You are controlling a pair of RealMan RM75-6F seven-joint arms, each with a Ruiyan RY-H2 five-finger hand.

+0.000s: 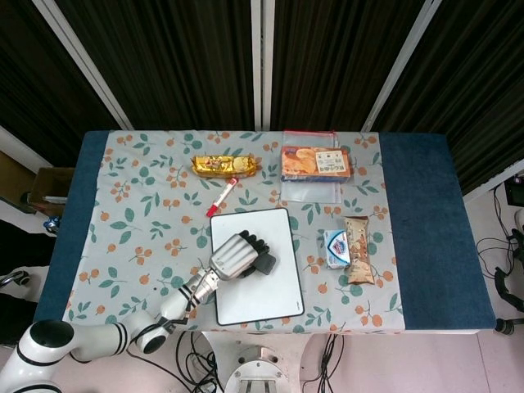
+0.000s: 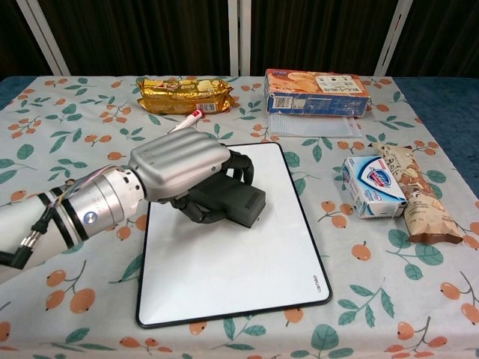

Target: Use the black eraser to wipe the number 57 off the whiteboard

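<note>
My left hand (image 2: 179,168) (image 1: 233,255) grips the black eraser (image 2: 236,204) (image 1: 265,264) and presses it flat on the upper middle of the whiteboard (image 2: 247,280) (image 1: 266,299). Its fingers curl over the eraser's far side. The board's bare surface around the hand is white, with no writing that I can see. Whatever lies under the hand and eraser is hidden. The right hand shows in neither view.
A red-capped marker (image 2: 182,125) lies just beyond the board's far left corner. Behind it are a gold snack pack (image 2: 185,94) and an orange biscuit box (image 2: 316,92). A soap box (image 2: 372,186) and a brown wrapper (image 2: 416,196) lie to the right of the board.
</note>
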